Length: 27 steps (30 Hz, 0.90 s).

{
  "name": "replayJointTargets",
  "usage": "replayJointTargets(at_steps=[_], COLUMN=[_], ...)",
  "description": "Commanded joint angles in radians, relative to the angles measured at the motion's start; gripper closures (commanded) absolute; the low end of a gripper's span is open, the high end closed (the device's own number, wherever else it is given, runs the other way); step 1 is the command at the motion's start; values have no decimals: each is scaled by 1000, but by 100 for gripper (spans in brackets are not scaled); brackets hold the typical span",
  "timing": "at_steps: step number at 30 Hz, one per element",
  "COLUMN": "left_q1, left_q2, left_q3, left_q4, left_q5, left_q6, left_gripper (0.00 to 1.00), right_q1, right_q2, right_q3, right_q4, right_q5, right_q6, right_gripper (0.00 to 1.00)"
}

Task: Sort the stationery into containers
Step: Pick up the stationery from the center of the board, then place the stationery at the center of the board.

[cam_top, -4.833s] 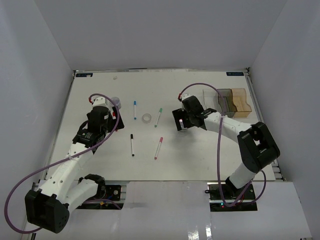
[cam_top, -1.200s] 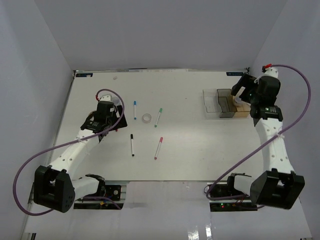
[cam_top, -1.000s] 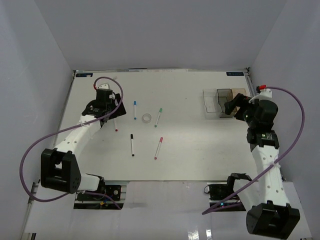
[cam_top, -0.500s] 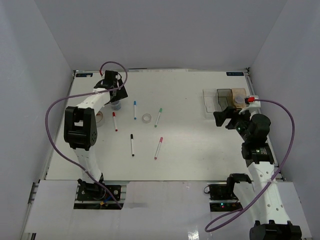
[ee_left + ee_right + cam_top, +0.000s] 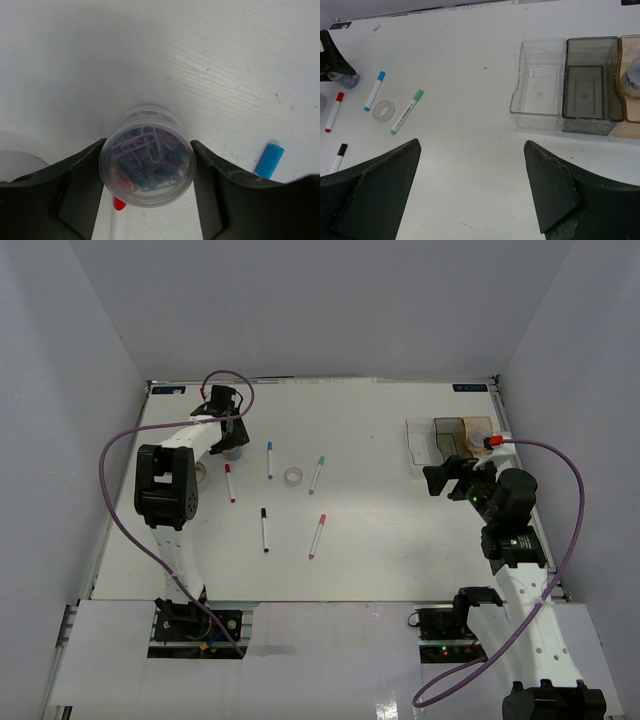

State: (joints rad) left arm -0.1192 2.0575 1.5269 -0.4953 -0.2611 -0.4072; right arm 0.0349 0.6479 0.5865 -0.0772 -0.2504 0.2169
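Note:
My left gripper [image 5: 229, 433] is at the far left, its jaws against both sides of a small clear round tub of coloured paper clips [image 5: 147, 170]. Marker pens lie on the table: red [image 5: 229, 482], blue [image 5: 269, 459], green [image 5: 317, 474], black [image 5: 264, 529] and pink [image 5: 317, 536]. A clear tape roll [image 5: 294, 476] sits between the blue and green pens. The clear [image 5: 540, 85], smoky grey [image 5: 590, 85] and amber [image 5: 629, 95] bins stand in a row at the far right. My right gripper [image 5: 472, 144] is open and empty, held in front of the bins.
A pale tape roll [image 5: 199, 472] lies left of the red pen. A clear round tub shows inside the amber bin. White walls close in the table on the left, back and right.
My right gripper has drawn back from the amber bin toward the near side. My left gripper has swung to the far left onto the tub, and the red pen now lies uncovered.

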Motion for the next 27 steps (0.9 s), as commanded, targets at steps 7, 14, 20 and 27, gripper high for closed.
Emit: replayJointTargets(at_steps=[7, 14, 20, 27], left_q1=[-39, -328, -618, -813], left_q2=[-92, -197, -151, -16], left_q3=[35, 47, 100, 205], left_q4=[-2, -22, -35, -45], left_q5=[71, 65, 68, 80], left_q6=[36, 85, 84, 73], left_gripper=[53, 52, 51, 50], right_q1=[8, 8, 8, 8], right_q2=[-14, -21, -25, -33], right_q3=[4, 18, 35, 47], right_q4=[42, 30, 1, -26], right_q5=[-24, -55, -64, -53], right_q6=[-17, -7, -4, -2], right_gripper=[10, 10, 10, 10])
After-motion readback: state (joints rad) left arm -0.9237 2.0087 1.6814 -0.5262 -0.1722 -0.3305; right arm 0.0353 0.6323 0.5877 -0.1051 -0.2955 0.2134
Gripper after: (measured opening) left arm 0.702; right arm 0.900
